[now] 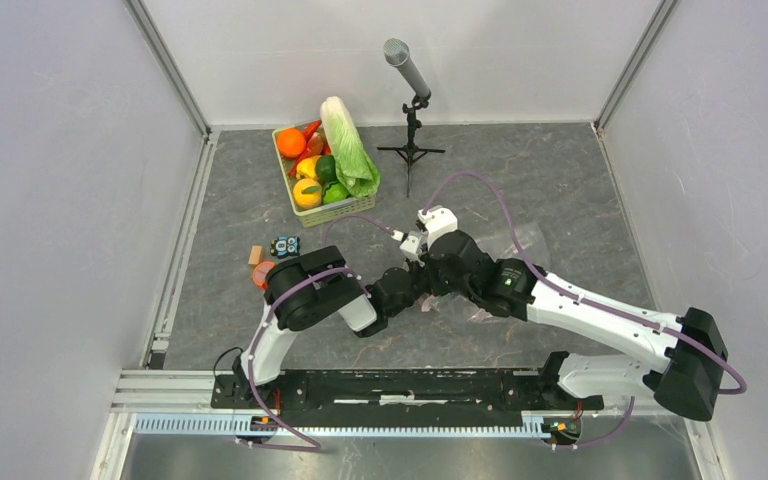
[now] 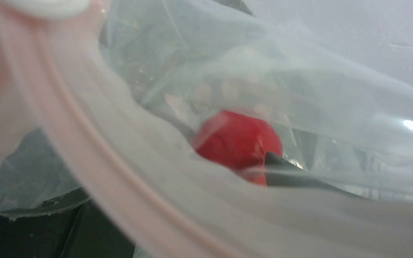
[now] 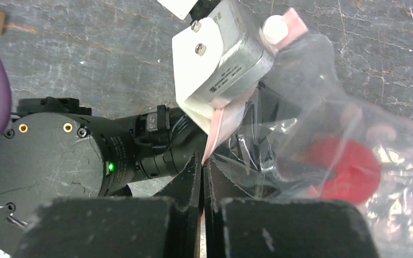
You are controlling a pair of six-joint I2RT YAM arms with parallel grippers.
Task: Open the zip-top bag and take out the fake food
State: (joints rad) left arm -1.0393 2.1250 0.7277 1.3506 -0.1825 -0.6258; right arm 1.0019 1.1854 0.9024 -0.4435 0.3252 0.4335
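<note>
Pinching the pale pink zip strip (image 3: 223,121) of the zip-top bag (image 3: 306,115) between fingers pressed flat together, the right gripper (image 3: 203,162) holds the bag's mouth near the middle of the grey table (image 1: 580,180). The left gripper (image 3: 290,97), its white motor housing (image 3: 220,59) just above the strip, reaches in through the opening. Its fingers are spread wide, though the left wrist view shows only one dark finger (image 2: 293,174) through blurred plastic, its tip right beside the red piece (image 2: 236,142). That red piece lies inside the bag, behind crinkled film with faint pale dots. From overhead the two arms meet at mid-table, the clear bag spreading to their right. At the far edge — well apart from the bag — a green lattice basket (image 1: 288,185) holds an orange (image 1: 291,143), yellow peppers (image 1: 307,190) and a long cabbage (image 1: 345,140) leaning over its rim, with a microphone (image 1: 407,65) on a small tripod beside it.
</note>
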